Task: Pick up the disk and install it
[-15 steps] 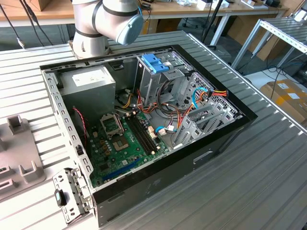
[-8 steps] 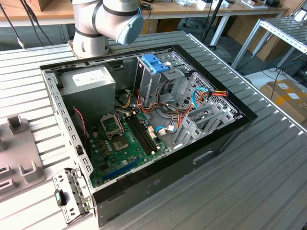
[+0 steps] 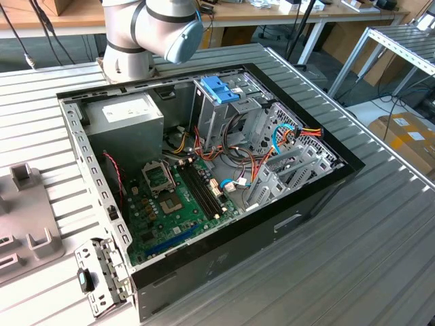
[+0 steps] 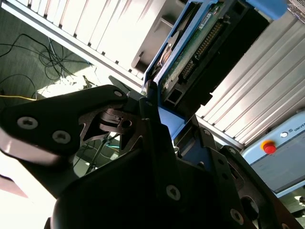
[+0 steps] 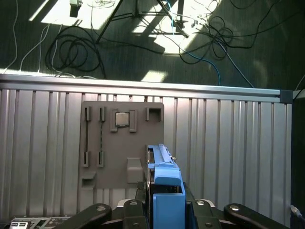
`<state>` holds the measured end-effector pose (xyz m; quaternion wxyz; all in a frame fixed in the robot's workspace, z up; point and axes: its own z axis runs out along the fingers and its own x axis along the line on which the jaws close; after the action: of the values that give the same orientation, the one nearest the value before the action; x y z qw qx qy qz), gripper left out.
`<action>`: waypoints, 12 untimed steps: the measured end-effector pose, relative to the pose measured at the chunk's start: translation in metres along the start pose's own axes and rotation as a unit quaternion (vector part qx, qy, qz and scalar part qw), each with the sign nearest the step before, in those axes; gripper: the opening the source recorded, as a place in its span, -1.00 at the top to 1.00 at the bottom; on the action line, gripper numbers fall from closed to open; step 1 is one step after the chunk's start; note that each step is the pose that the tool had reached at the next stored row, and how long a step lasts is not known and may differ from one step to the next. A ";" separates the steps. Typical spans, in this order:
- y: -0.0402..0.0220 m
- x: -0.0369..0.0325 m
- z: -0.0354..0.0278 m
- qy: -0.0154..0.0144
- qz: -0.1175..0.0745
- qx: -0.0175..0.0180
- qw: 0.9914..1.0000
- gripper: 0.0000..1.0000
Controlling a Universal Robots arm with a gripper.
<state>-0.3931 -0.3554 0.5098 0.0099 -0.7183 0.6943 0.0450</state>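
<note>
Disk [image 4: 193, 57]: stiff, fairly dense, shock-fragile by my reckoning; its smooth blue frame offers the safest hold. My gripper [image 5: 165, 202] is clamped on those frame sides, disk edge-up

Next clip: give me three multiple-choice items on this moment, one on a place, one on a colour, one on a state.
1. Where is the disk?
A) in the end effector
B) on the grey tray
C) in the cage
2. The disk's carrier is:
A) red
B) blue
C) yellow
3. The computer case is:
A) closed
B) open
C) tipped over

Answers: 1 A, both wrist views show the disk clamped in the end effector. 2 B, the carrier is bright blue. 3 B, the motherboard lies exposed in the exterior view.
</note>
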 end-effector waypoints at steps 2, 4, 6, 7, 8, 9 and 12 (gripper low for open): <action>-0.0015 0.0001 -0.0001 0.000 0.000 0.000 1.000 0.25; -0.0029 0.0001 -0.0002 0.000 0.000 0.000 1.000 0.25; -0.0040 0.0001 -0.0002 0.000 0.000 0.000 1.000 0.25; -0.0043 0.0002 -0.0002 0.000 0.000 0.000 1.000 0.25; -0.0047 0.0002 -0.0002 0.000 0.000 0.000 1.000 0.25; -0.0053 0.0002 -0.0003 0.000 0.000 0.000 1.000 0.25; -0.0067 0.0002 -0.0003 0.000 0.000 0.000 1.000 0.25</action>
<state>-0.3864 -0.3554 0.5097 0.0098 -0.7183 0.6942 0.0450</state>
